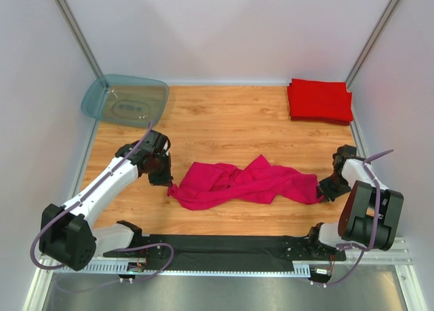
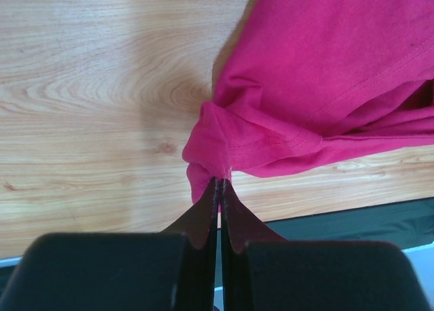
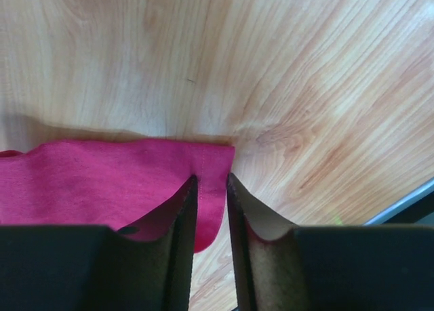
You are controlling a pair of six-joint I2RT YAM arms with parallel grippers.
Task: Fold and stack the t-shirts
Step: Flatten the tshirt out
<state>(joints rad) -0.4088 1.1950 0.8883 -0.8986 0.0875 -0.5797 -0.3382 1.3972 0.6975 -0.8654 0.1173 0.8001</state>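
A crumpled magenta-pink t-shirt [image 1: 244, 183] lies stretched across the middle of the wooden table. My left gripper [image 1: 164, 179] is at its left end, shut on a bunched fold of the cloth [image 2: 325, 74]; in the left wrist view the jaws [image 2: 221, 181] meet with the fabric pinched at their tips. My right gripper [image 1: 324, 188] is at the shirt's right end. In the right wrist view its jaws [image 3: 211, 179] stand a little apart, with the hemmed corner of the shirt [image 3: 102, 182] lying between them. A neat stack of folded red t-shirts [image 1: 320, 101] sits at the back right.
A translucent blue-grey tub [image 1: 125, 101] rests at the back left corner. A black mat [image 1: 224, 246] runs along the near edge between the arm bases. White walls close in the table on three sides.
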